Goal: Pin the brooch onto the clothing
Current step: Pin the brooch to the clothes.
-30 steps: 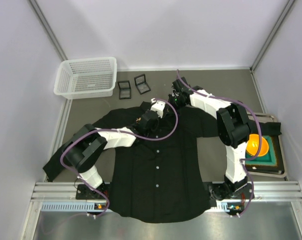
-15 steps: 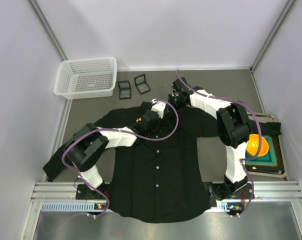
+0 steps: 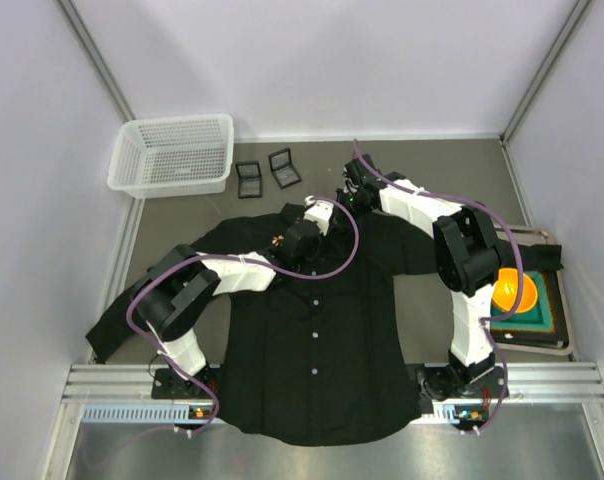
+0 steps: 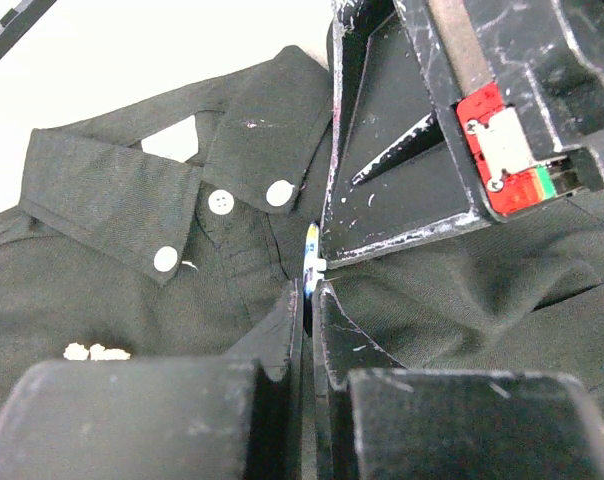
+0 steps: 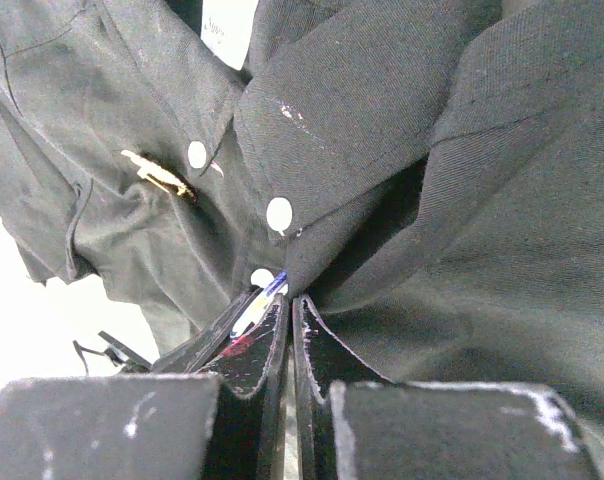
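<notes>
The black button-up shirt (image 3: 312, 340) lies flat on the table, collar at the far end. My left gripper (image 3: 330, 207) is at the collar, shut on a thin blue and white brooch (image 4: 310, 262) seen edge on. That piece also shows in the right wrist view (image 5: 269, 290). My right gripper (image 3: 349, 200) meets it from the far right, shut on a fold of shirt (image 5: 502, 250) just below the collar tip (image 5: 312, 170). The two grippers' fingertips touch. A small gold pin (image 5: 157, 173) sits on the shirt's chest and also shows in the top view (image 3: 279, 238).
A white mesh basket (image 3: 174, 152) stands at the far left. Two small black boxes (image 3: 249, 180) (image 3: 285, 167) lie beyond the collar. A tray (image 3: 547, 325) with an orange bowl (image 3: 512, 290) sits at the right edge. Grey walls close in on both sides.
My left gripper has hardly moved, only sinking a little. The right arm has hardly moved.
</notes>
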You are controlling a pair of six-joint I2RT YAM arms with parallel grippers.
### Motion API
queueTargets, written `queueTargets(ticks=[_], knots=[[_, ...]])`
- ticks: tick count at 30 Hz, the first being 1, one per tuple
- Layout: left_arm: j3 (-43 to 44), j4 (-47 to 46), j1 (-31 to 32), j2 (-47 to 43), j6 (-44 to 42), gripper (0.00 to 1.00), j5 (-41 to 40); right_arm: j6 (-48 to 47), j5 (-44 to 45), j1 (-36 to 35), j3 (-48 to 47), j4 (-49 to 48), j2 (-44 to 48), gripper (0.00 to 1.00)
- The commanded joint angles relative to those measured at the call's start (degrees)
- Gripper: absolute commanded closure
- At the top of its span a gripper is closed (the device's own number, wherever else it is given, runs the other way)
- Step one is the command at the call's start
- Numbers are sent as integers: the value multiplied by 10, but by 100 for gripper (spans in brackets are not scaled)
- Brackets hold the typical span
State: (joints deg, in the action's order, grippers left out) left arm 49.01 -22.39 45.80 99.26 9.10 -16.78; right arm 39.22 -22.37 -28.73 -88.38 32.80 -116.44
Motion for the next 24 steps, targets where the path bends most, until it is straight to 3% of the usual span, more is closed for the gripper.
queueTargets(ticks=[1, 24], knots=[[21, -49, 2, -6, 17, 100, 30, 9, -11, -9, -14, -12, 6, 100], [16, -98, -19, -24, 78, 100, 154, 5, -11, -5, -24, -14, -14, 100]])
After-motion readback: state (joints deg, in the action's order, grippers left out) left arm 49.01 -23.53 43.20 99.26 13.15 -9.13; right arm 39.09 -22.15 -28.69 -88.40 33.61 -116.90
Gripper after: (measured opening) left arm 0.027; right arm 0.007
